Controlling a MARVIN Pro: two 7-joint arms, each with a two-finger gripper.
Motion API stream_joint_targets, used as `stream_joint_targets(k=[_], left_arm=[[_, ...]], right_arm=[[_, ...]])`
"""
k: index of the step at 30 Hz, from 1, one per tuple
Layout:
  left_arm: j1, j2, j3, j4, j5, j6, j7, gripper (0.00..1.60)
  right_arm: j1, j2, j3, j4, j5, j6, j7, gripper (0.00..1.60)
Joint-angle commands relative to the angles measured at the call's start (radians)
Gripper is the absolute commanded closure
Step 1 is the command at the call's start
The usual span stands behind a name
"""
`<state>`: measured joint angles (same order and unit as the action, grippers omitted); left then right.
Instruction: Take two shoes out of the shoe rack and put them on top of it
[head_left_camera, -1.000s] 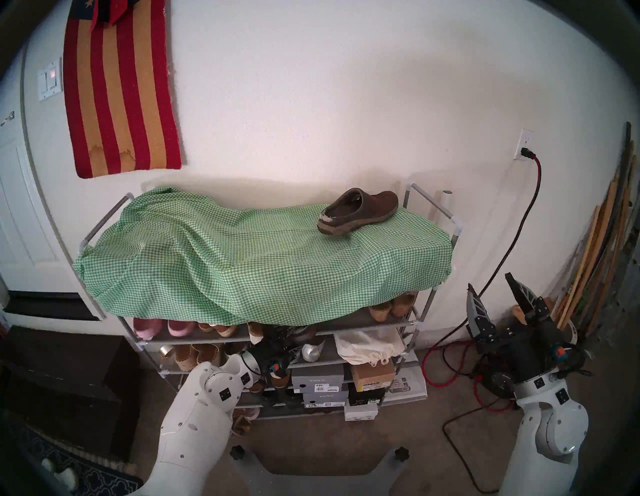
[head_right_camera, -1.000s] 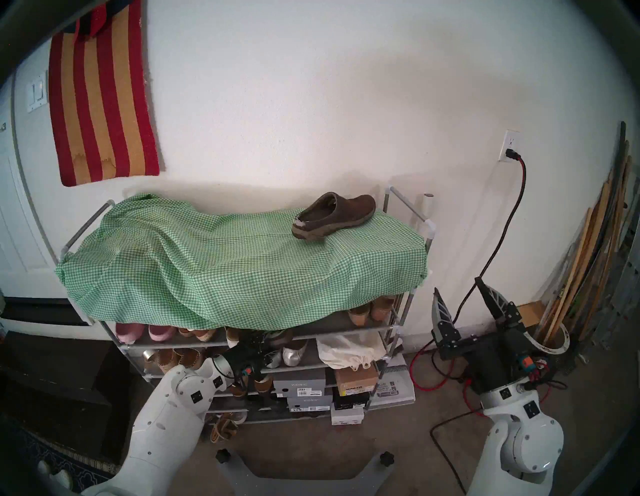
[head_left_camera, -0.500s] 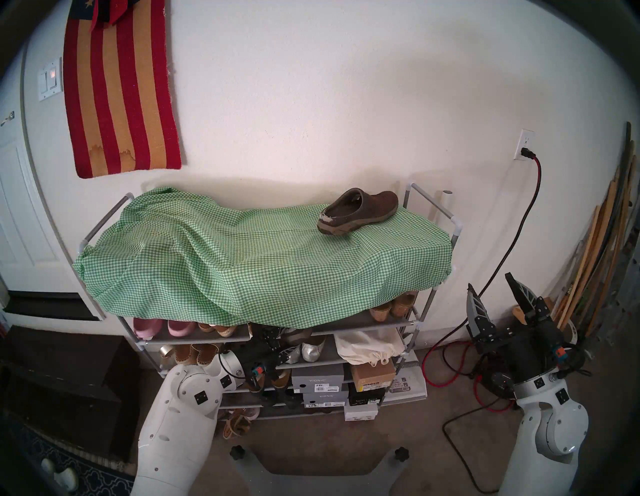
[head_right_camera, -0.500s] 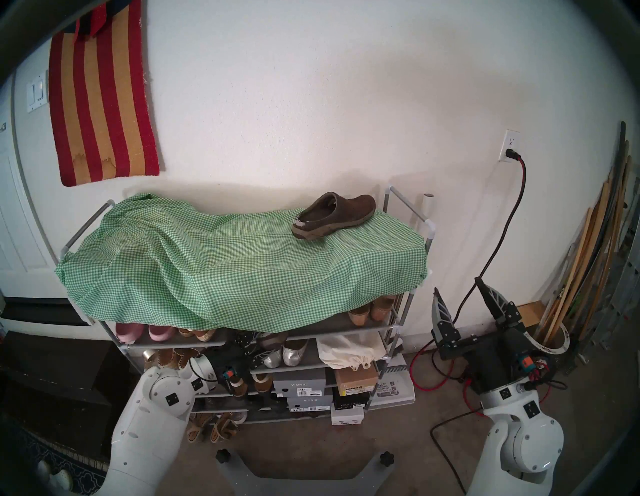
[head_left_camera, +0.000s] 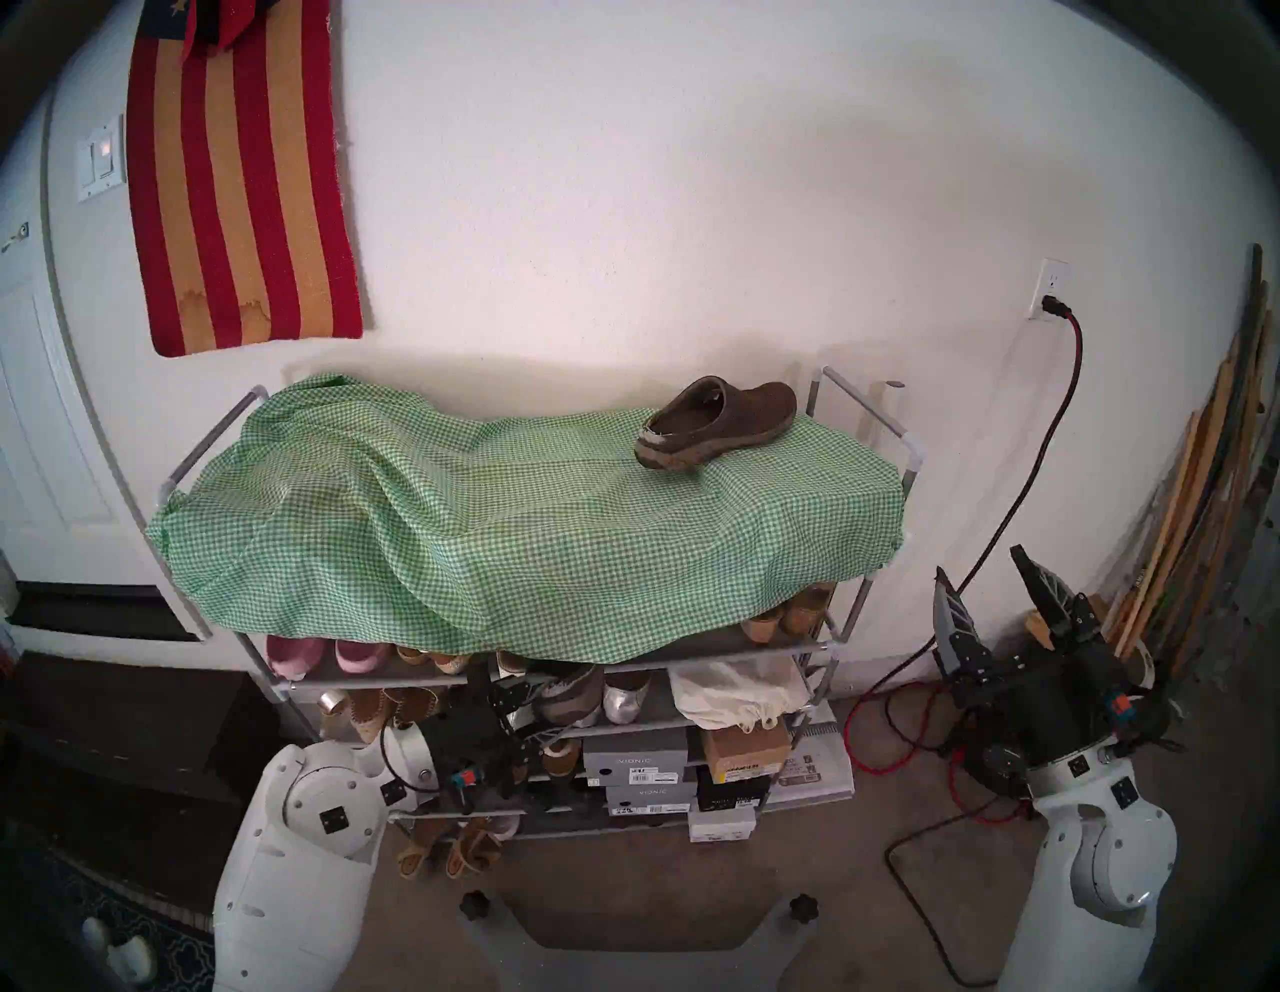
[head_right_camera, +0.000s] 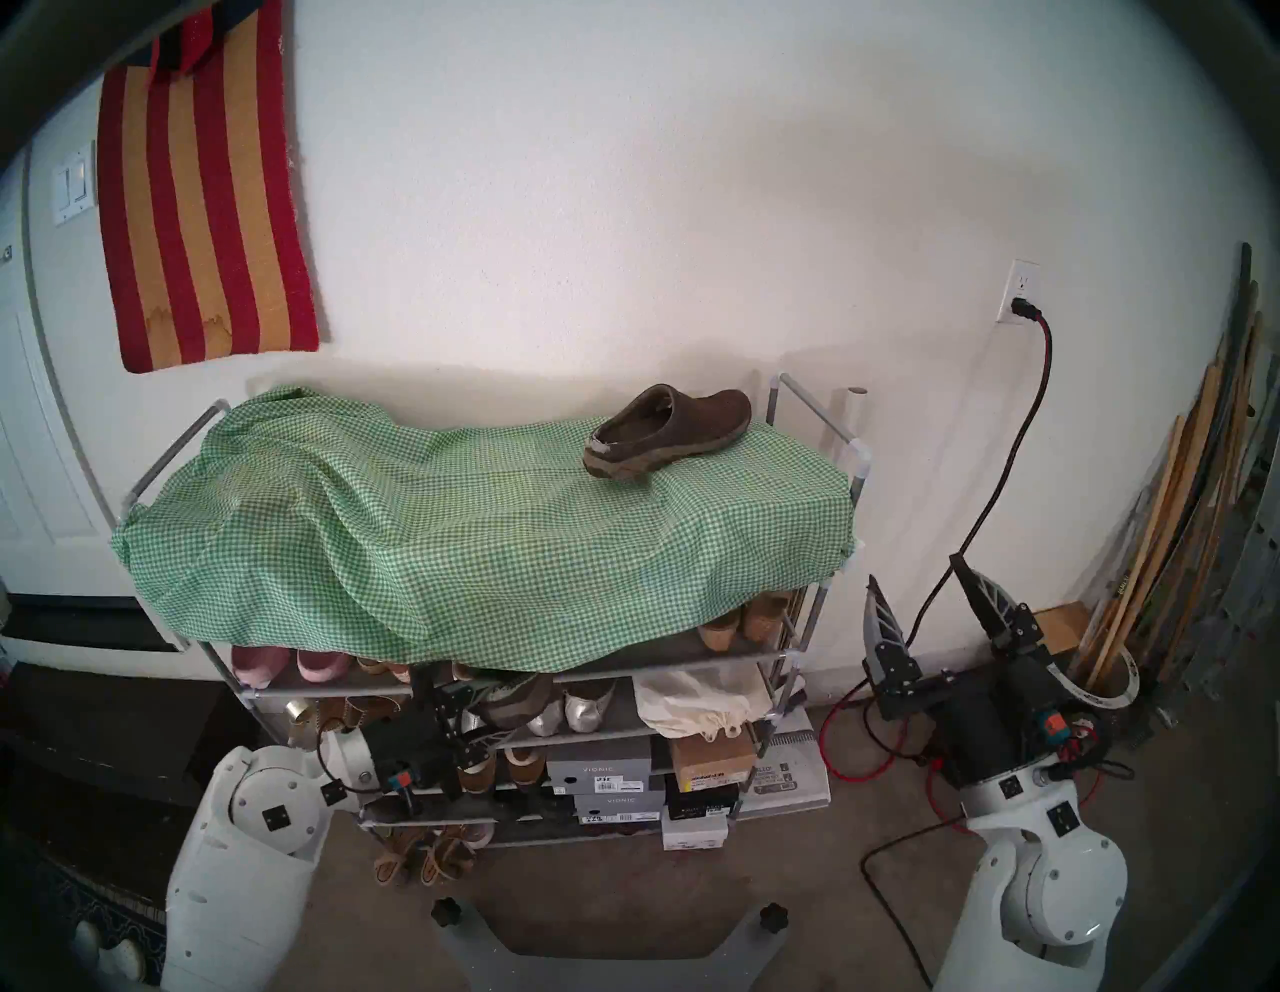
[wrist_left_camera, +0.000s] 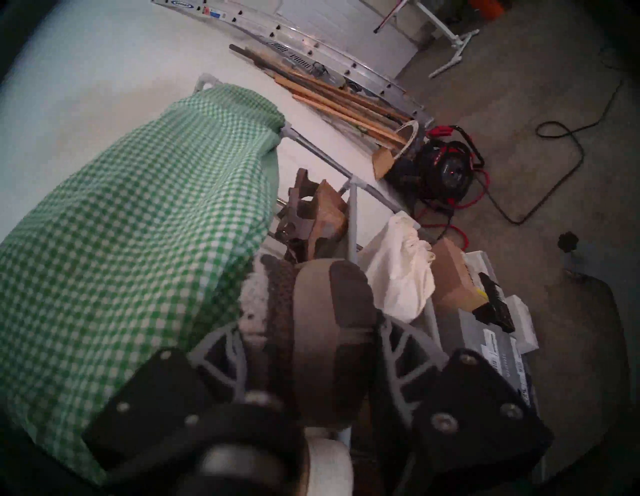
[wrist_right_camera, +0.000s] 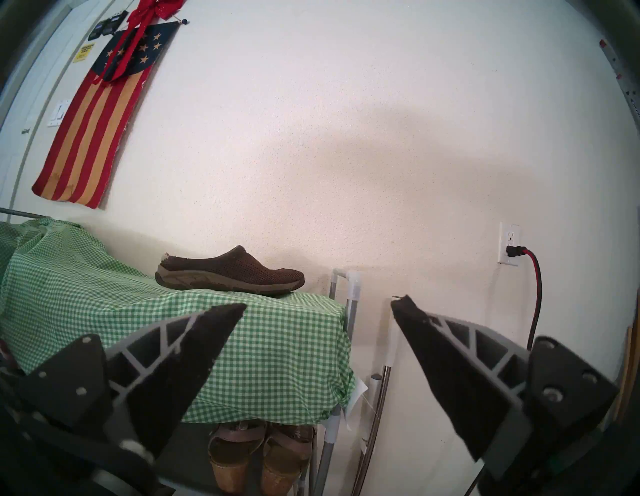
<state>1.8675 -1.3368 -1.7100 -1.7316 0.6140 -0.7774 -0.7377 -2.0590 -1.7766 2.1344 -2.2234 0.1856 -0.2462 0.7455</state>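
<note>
Second brown clog (wrist_left_camera: 322, 332) clamped heel-first in left gripper (wrist_left_camera: 311, 346) at lower centre, just outside shoe rack (head_left_camera: 817, 648) shelves; gingham top (head_left_camera: 485, 526) directly above, up-frame. First clog (head_left_camera: 717, 422) lying upper right, toe rightward. Right gripper (head_left_camera: 983, 589) spread wide, empty, far right.

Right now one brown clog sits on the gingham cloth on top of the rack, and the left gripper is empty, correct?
Not quite. The left gripper is shut on the second clog, as the left wrist view shows. One brown clog does sit on the gingham cloth.
</note>
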Motion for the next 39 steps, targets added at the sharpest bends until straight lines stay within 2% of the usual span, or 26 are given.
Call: stream_joint_targets(k=[1, 3, 5, 6, 7, 11, 12, 13, 18, 20, 21, 25, 28, 33, 35, 36, 37, 39], left_arm=[[0.108, 0.031, -0.034, -0.057, -0.065, 0.016, -0.074, 1.6], [0.128, 0.034, -0.05, -0.072, -0.086, 0.023, -0.103, 1.6], [0.179, 0.037, -0.084, -0.117, -0.128, 0.041, -0.14, 1.6], [0.159, 0.034, -0.09, -0.111, -0.137, 0.04, -0.159, 1.6], [0.19, 0.038, -0.104, -0.137, -0.151, 0.047, -0.165, 1.6], [0.224, 0.043, -0.167, -0.178, -0.202, 0.063, -0.213, 1.6], [0.254, 0.046, -0.187, -0.201, -0.221, 0.071, -0.223, 1.6], [0.246, 0.044, -0.201, -0.201, -0.229, 0.072, -0.235, 1.6], [0.322, 0.049, -0.297, -0.28, -0.308, 0.092, -0.293, 1.6], [0.316, 0.047, -0.312, -0.282, -0.315, 0.093, -0.303, 1.6], [0.34, 0.05, -0.331, -0.3, -0.331, 0.097, -0.31, 1.6], [0.399, 0.048, -0.438, -0.37, -0.425, 0.132, -0.359, 1.6], [0.422, 0.058, -0.475, -0.398, -0.472, 0.155, -0.38, 1.6], [0.493, 0.081, -0.588, -0.451, -0.582, 0.203, -0.436, 1.6], [0.493, 0.089, -0.59, -0.453, -0.593, 0.209, -0.441, 1.6], [0.52, 0.092, -0.631, -0.467, -0.624, 0.221, -0.457, 1.6], [0.514, 0.101, -0.623, -0.464, -0.635, 0.229, -0.46, 1.6], [0.546, 0.113, -0.69, -0.482, -0.71, 0.261, -0.496, 1.6]], right_arm=[[0.002, 0.002, -0.003, -0.003, -0.001, 0.0, 0.002, 0.0], [0.002, 0.002, -0.003, -0.003, -0.001, 0.0, 0.002, 0.0], [0.002, 0.002, -0.003, -0.003, -0.001, 0.0, 0.002, 0.0], [0.002, 0.002, -0.003, -0.003, -0.001, 0.0, 0.002, 0.0], [0.002, 0.002, -0.003, -0.003, -0.001, 0.0, 0.002, 0.0], [0.002, 0.002, -0.003, -0.003, 0.0, -0.001, 0.002, 0.0], [0.002, 0.002, -0.003, -0.003, 0.0, -0.001, 0.002, 0.0], [0.002, 0.002, -0.003, -0.003, 0.0, -0.001, 0.002, 0.0], [0.002, 0.002, -0.003, -0.003, 0.0, -0.001, 0.002, 0.0], [0.002, 0.002, -0.003, -0.003, 0.0, -0.001, 0.002, 0.0], [0.002, 0.002, -0.003, -0.003, 0.0, -0.001, 0.002, 0.0], [0.002, 0.002, -0.003, -0.003, 0.0, -0.001, 0.002, 0.0], [0.002, 0.002, -0.003, -0.003, 0.0, -0.001, 0.002, 0.0], [0.002, 0.001, -0.003, -0.003, 0.0, -0.001, 0.002, 0.0], [0.002, 0.001, -0.003, -0.003, 0.0, -0.001, 0.002, 0.0], [0.002, 0.001, -0.003, -0.003, 0.0, -0.001, 0.002, 0.0], [0.002, 0.001, -0.003, -0.003, 0.0, -0.001, 0.002, 0.0], [0.002, 0.002, -0.003, -0.003, 0.0, -0.001, 0.002, 0.0]])
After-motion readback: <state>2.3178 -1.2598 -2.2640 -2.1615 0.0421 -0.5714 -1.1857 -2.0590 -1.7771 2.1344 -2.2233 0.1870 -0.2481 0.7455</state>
